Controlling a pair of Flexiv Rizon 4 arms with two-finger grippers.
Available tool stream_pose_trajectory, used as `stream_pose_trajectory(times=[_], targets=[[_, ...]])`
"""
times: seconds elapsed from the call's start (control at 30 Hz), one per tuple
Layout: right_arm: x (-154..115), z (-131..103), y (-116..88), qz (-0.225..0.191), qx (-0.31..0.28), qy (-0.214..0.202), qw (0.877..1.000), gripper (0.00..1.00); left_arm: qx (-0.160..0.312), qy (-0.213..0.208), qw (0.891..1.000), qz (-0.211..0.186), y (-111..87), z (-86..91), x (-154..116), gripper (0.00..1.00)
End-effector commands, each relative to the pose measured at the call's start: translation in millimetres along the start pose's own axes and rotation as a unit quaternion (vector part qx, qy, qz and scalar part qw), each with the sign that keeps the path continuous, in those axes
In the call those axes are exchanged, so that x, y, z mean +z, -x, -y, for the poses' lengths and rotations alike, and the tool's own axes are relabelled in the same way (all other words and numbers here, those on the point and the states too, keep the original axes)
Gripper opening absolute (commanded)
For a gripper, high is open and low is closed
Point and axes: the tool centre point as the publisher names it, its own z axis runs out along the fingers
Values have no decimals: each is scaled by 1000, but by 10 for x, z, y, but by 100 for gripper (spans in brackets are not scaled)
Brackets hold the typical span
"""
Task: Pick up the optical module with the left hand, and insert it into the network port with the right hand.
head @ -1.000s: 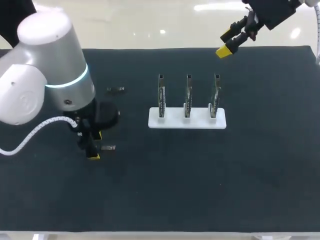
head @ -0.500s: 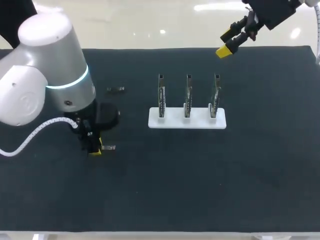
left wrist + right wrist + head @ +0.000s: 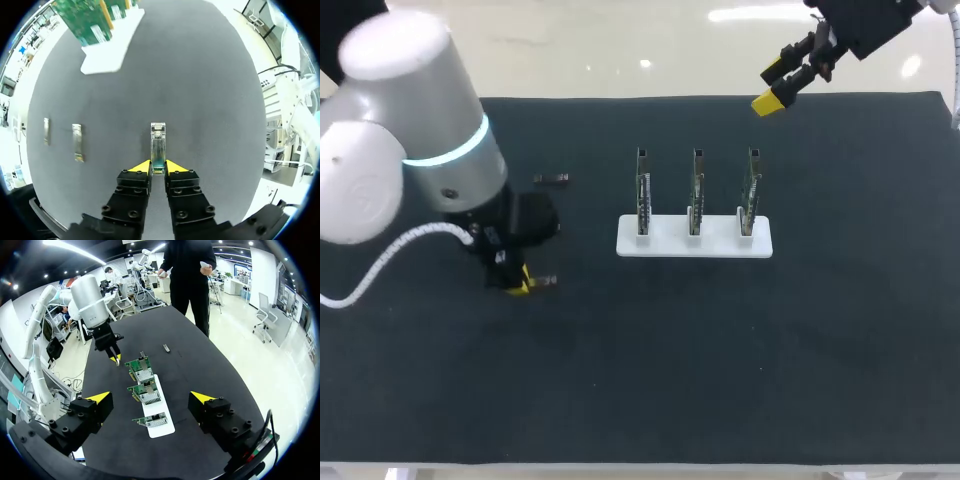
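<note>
1. Two arms, head view: the left gripper (image 3: 520, 283) has its tips pinching an optical module (image 3: 543, 281). The module sticks out sideways from the tips toward the white holder (image 3: 693, 240). Gripper sits low over the black mat (image 3: 720, 380); can't tell if the module is clear of it. Loose modules (image 3: 551, 179) lie on the mat beyond the gripper, apart from it. Three port boards (image 3: 696, 190) stand upright in a row on the holder. The right gripper (image 3: 775, 85) has its fingers spread wide w/ nothing between them. It is up near the mat's far edge, well apart from the boards.
2. Left wrist view: left gripper (image 3: 158, 167) tips are pressed on both sides of the optical module's (image 3: 158, 145) near end, the rest pointing straight ahead. Loose modules (image 3: 77, 142) are off to one side, not touching. Holder (image 3: 107, 47) and port boards (image 3: 87, 20) are far ahead.
3. Right wrist view: right gripper (image 3: 151, 399) is wide open. The holder (image 3: 165, 432) w/ port boards (image 3: 142, 390) is below, between the fingers but well apart. Left arm (image 3: 92, 300) and left gripper (image 3: 116, 359) are ahead, past the boards. One of the loose modules (image 3: 166, 347) is also ahead.
</note>
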Motion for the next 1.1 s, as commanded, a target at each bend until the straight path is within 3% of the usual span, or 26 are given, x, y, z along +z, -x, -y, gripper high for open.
stream_pose_trajectory(times=[0.03, 0.27, 0.57, 0.9, 1.1], targets=[[2, -3, 2, 0, 0, 0, 1000, 100, 3, -3, 999, 48, -99, -23, -212, 0], [2, -3, 2, 0, 0, 0, 1000, 100, 7, -18, 993, 117, 59, -192, -462, 0], [2, -3, 2, 0, 0, 0, 1000, 100, 20, -21, 971, 237, 272, -369, -669, 0], [2, -3, 2, 0, 0, 0, 1000, 100, 44, -27, 925, 377, 356, -512, -868, 0], [2, -3, 2, 0, 0, 0, 1000, 100, 56, -35, 896, 438, 395, -553, -961, 0]])
